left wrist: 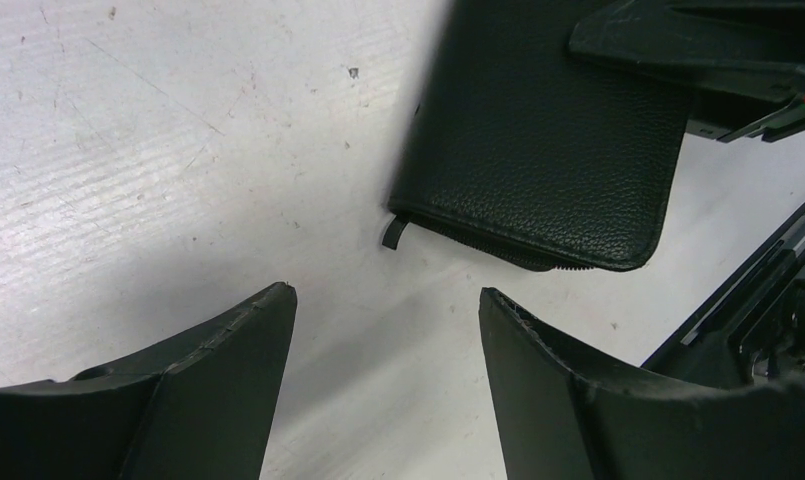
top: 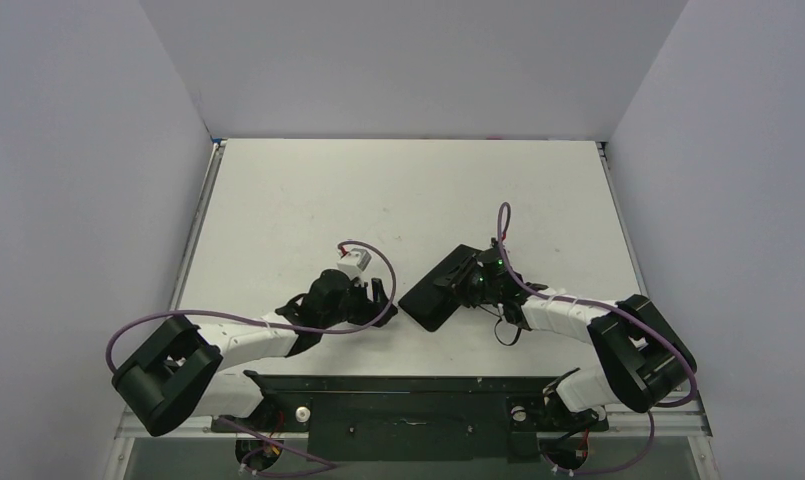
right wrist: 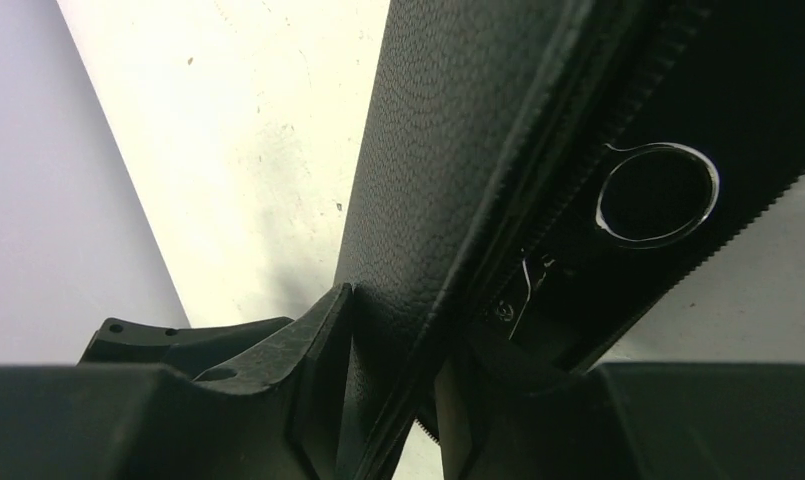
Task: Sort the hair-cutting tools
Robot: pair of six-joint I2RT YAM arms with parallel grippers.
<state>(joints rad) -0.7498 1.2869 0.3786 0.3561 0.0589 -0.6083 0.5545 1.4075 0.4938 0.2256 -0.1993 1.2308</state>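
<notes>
- Scissors point(right wrist: 628, 238): I can see only one silver finger ring, sitting inside the unzipped mouth of the case point(right wrist: 428, 150). The blades and the other ring are out of sight in the dark interior.
- Comb: I cannot find it in any view. It may be inside the case or under it, but nothing here shows which.
- The case lies on the table point(top: 308, 200) near the middle, between the two arms, turned at a slant.
- The right gripper point(right wrist: 403, 330) has its fingers on either side of the case's open cover, with the leather running up between them. Whether they clamp it or merely straddle it, I cannot tell.
- The left gripper point(left wrist: 388, 292) hangs low over bare table just beside the case's closed corner. Its jaws are spread wide and hold nothing, and the zip pull point(left wrist: 393, 235) lies ahead of them.
- My judgement on progress: the sorting is at an early or middle stage. The case is opened, at least one tool sits in it, and no tool lies sorted on the table.
- From above, the right wrist covers the case's open edge, so what it holds cannot be counted.
</notes>
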